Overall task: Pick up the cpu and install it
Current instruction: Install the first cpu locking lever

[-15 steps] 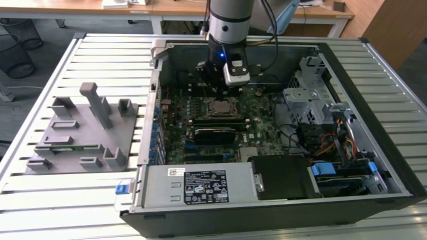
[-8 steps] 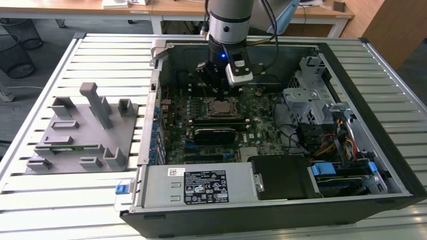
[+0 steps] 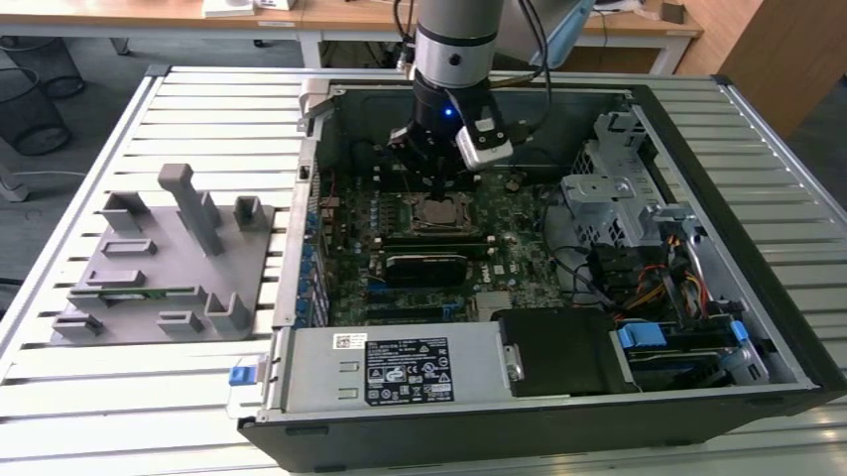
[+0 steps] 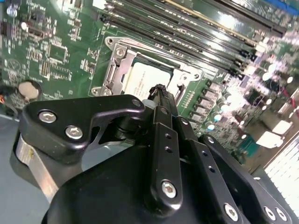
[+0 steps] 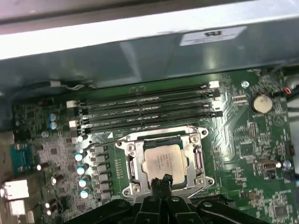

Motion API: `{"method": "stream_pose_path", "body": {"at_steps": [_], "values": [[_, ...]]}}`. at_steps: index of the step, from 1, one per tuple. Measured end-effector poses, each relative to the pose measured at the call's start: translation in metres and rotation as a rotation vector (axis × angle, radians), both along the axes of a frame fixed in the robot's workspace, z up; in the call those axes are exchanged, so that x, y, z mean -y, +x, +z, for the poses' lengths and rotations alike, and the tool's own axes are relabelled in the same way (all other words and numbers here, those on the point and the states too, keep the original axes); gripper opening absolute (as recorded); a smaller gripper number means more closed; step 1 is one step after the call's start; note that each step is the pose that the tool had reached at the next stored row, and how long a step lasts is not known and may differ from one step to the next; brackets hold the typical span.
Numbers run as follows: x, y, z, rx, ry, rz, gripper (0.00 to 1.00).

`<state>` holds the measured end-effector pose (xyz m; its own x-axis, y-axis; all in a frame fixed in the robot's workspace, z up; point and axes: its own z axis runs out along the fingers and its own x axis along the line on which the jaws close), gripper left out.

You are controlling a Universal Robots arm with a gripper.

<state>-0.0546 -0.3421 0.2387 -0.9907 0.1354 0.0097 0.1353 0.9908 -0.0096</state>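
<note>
The cpu (image 5: pixel 163 161) lies in its socket on the motherboard (image 3: pixel 514 226) inside the open computer case (image 3: pixel 530 436), memory slots (image 5: pixel 145 105) just beside it and the gripper (image 3: pixel 443 193) right over it, while the parts holder (image 3: pixel 146 268) sits on the table (image 3: pixel 198 109) at the exterior view's left of the case.

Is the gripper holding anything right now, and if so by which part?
Nothing, as far as shows. The gripper is shut with nothing between its tips, poised over one edge of the cpu, which lies flat in the socket.
</note>
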Motion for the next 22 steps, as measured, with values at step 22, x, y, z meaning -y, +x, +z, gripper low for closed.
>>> {"method": "stream_pose_path", "body": {"at_steps": [22], "values": [[0.0,-0.036,-0.0003,0.007,0.0003,0.111,0.11]]}}
